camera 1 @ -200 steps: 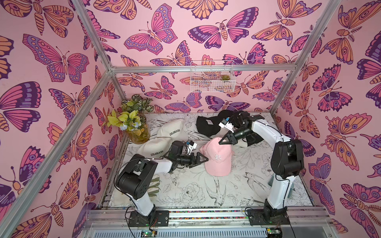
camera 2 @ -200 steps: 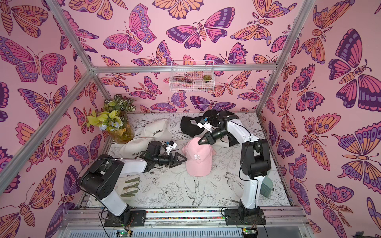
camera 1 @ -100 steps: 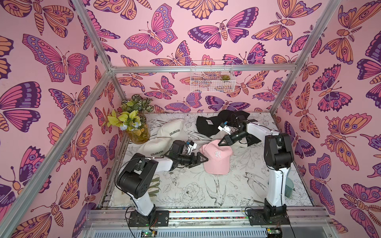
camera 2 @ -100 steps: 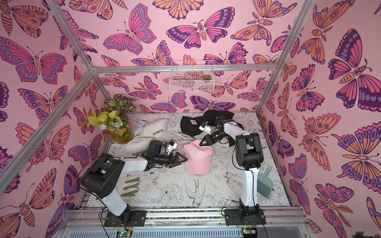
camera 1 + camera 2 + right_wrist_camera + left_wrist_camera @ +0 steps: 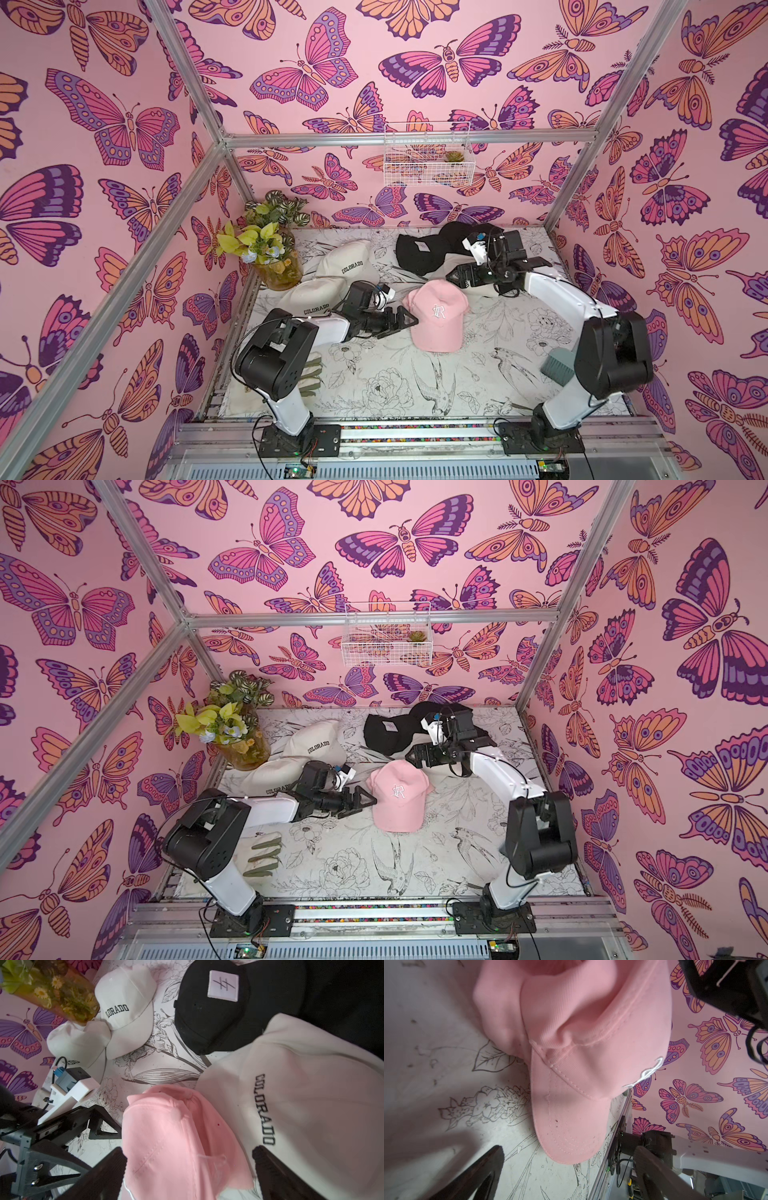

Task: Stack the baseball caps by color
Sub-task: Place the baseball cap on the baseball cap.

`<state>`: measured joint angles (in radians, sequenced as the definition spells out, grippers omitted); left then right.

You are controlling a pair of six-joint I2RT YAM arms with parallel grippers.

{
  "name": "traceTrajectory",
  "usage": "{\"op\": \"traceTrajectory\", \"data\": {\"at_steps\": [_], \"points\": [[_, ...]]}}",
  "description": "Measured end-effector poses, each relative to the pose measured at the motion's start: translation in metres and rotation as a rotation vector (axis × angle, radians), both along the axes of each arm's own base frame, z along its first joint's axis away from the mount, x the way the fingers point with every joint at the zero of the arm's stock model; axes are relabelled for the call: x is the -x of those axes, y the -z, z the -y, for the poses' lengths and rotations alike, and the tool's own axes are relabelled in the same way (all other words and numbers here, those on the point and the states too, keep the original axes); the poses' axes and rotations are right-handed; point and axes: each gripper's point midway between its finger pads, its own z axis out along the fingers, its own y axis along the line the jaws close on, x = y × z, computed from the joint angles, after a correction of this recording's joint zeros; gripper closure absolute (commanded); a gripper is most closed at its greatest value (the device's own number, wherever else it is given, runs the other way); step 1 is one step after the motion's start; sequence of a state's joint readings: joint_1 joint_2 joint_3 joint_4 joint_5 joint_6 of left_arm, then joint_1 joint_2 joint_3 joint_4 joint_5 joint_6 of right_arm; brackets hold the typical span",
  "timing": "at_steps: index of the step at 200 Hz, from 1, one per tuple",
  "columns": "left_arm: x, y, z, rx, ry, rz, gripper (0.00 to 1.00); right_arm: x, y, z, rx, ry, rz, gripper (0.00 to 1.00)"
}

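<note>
In both top views the pink cap (image 5: 436,318) lies mid-table, maybe on another pink one. The left gripper (image 5: 409,322) and right gripper (image 5: 452,276) are both wide apart, holding nothing. The cream caps (image 5: 345,266) aren't all together yet, and the black caps (image 5: 419,253) lie at the back.

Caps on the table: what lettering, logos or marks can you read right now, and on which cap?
"COLORADO": rearmost cream fabric cap.
"COLORADO": cream fabric cap just in front of it.
"COLORADO": third cream fabric cap, large in the right wrist view.
White monogram, only "R" legible: pink fabric cap.
Crossed strokes, no letters: white square patch on black fabric cap.
</note>
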<state>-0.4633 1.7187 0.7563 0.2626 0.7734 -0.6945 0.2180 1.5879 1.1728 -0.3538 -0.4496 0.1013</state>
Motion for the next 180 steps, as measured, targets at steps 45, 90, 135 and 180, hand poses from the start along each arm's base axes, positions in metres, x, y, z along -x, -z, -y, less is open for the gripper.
{"op": "traceTrajectory", "data": {"at_steps": [45,90,135,180], "points": [[-0.022,-0.010,-0.021,-0.177,-0.120,0.033,0.00,0.038,0.020,0.027,-0.022,0.216,-0.048,0.01],[-0.063,-0.060,-0.057,-0.307,-0.309,0.160,0.00,0.075,0.039,0.031,-0.078,0.304,-0.076,0.01],[-0.078,-0.042,-0.094,-0.394,-0.482,0.076,0.00,0.095,0.037,0.015,-0.097,0.253,-0.023,0.00],[-0.085,-0.039,-0.093,-0.352,-0.538,0.044,0.00,0.116,0.063,0.000,-0.054,0.211,-0.051,0.00]]}}
